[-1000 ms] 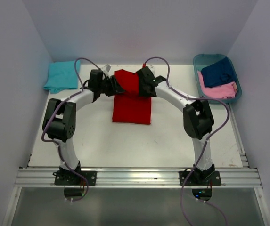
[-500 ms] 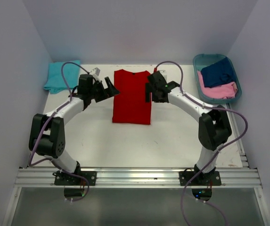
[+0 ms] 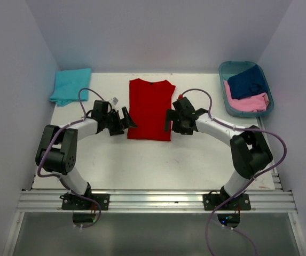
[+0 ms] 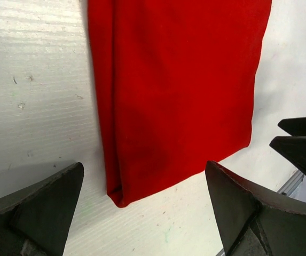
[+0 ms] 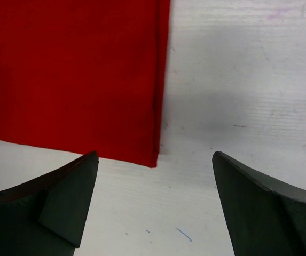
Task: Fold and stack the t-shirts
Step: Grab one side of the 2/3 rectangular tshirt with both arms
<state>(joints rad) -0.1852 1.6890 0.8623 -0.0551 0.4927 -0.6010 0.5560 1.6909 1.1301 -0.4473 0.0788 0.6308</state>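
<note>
While the white table [image 3: 195,154] takes up about a third of the top view, the largest thing lying on it is the red t-shirt [image 3: 150,109]. It is folded lengthwise into a broad rectangle in the middle of the table, with its collar at the far end and its hem toward the arms. It lies flat, and the left wrist view shows a doubled edge along its left side [image 4: 179,80].

At the far right edge of the table sits the teal oval basket [image 3: 222,74]. It holds the navy t-shirt [image 3: 247,81] at the back and the pink t-shirt [image 3: 247,102] in front, both crumpled and touching each other. In the far left corner, well apart from the red one, the turquoise t-shirt [image 3: 71,85] lies folded into a rough square.

The left gripper [image 3: 127,124] sits low, just beside the near left corner of the red t-shirt. Its fingers are spread wide and hold nothing, and in its own camera that corner shows in the gap between them [image 4: 144,165]. The right gripper [image 3: 169,121] mirrors it at the near right corner, its fingers likewise wide apart and empty. The red cloth [image 5: 72,69] ends just ahead of the gap between them [image 5: 155,157]. Whether either gripper touches the cloth or the table cannot be told.
</note>
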